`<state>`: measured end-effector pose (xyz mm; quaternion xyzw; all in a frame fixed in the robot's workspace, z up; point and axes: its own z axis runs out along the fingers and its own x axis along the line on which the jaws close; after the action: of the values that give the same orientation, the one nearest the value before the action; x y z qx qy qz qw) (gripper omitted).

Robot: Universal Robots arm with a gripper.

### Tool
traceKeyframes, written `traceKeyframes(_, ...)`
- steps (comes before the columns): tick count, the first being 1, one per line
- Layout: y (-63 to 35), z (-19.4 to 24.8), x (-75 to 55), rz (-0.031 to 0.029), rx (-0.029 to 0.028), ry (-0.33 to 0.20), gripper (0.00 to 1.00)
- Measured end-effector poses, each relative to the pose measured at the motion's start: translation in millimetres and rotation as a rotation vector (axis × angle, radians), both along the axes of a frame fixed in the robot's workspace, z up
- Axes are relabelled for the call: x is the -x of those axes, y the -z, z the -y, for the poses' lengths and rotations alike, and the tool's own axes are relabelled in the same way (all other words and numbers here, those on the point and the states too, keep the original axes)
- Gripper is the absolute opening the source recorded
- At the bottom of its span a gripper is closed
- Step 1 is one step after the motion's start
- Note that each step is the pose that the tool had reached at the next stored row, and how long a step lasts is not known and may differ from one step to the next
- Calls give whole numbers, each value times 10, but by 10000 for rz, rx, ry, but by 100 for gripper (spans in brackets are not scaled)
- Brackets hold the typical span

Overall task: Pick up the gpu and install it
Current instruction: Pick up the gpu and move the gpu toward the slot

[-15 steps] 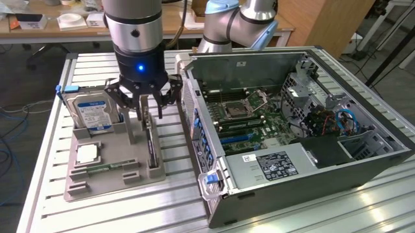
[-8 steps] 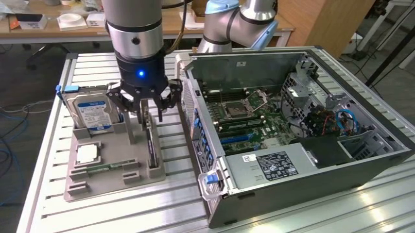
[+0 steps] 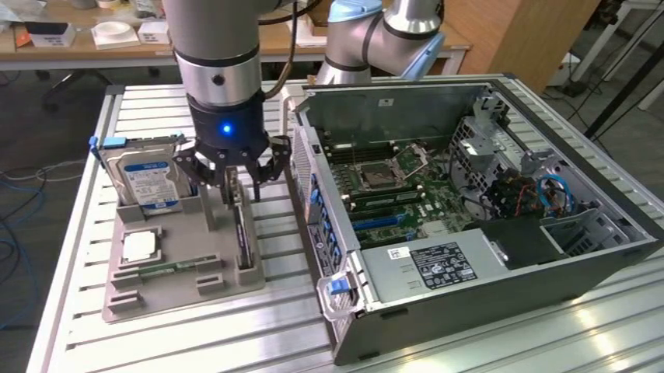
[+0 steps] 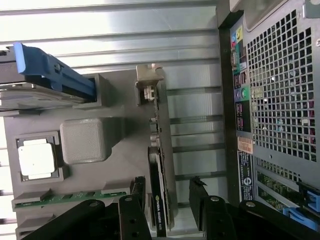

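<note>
Wrist view looks down past the gripper [image 4: 167,186], and we see its two fingers [image 4: 199,192] spread apart, one on each side of the gpu [image 4: 160,150]. The card passes between them. A small gap shows between the card and this finger. The other finger is very near the card, and we cannot tell if it touches. So the gripper is open around the gpu and does not pinch it.

The gpu stands on its long edge in a narrow slot of the grey tray [image 4: 85,140]. Its silver bracket [image 4: 149,80] is at the end far from the fingers.

For the exterior view we put the centre of the dial on the gripper, with 12 o'clock at the upper edge of the picture. The gpu runs from the gripper toward 6 o'clock. The drive [image 3: 148,183], with a blue and white label, stands upright in the tray at 9 o'clock. The cpu [image 3: 140,247] lies flat in its pocket at about 8 o'clock. The memory stick [image 3: 166,270] lies at about 7 o'clock, near the cpu. The open case [image 3: 498,303] lies on its side between 3 and 4 o'clock, just beside the tray, on the exterior view's right. We look into it and see the motherboard [image 3: 400,194]. Tray and case both rest on the ribbed metal table [image 3: 155,342].
</note>
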<state>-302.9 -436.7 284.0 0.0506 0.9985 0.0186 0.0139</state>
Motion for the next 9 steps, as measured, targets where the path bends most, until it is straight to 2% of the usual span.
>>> traceKeyframes(9,163,15,54,3,-1,23,48)
